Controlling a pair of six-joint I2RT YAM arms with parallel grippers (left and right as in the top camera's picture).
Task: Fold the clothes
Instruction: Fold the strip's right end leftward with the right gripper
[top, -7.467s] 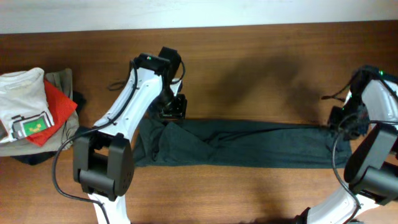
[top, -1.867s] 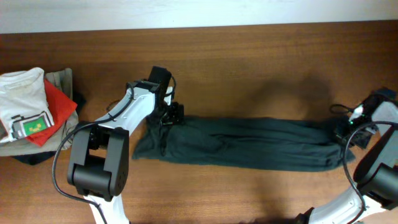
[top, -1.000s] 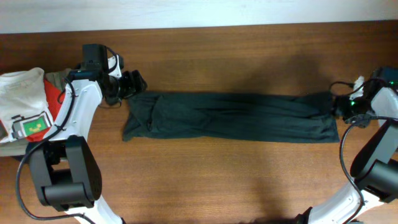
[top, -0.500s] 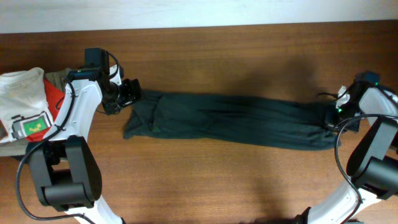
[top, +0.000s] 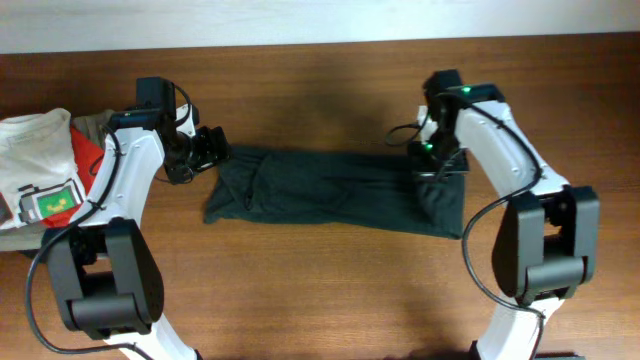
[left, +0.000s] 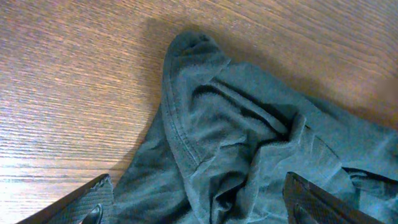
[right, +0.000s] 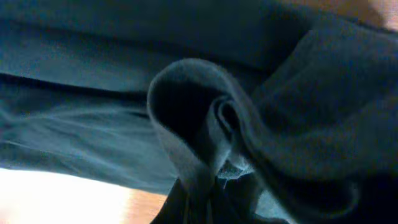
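The dark green T-shirt (top: 320, 190) lies as a long folded band across the middle of the table. Its white print is hidden. My right gripper (top: 432, 165) is shut on the shirt's right end and holds it lifted and doubled back over the band; the right wrist view shows the cloth (right: 93, 124) bunched and pinched in the jaws (right: 217, 199). My left gripper (top: 207, 150) is open at the shirt's left end. In the left wrist view, crumpled cloth (left: 236, 124) lies between the spread fingers (left: 199, 196).
A pile of garments sits at the left edge: a white shirt with a green patch (top: 40, 190), a red one (top: 98, 168) and a khaki one (top: 100, 125). The wooden table (top: 320, 300) ends at a white wall behind.
My right gripper has swung far to the left, carrying the shirt's right end over the band and shortening it. The left arm has moved a little further left.
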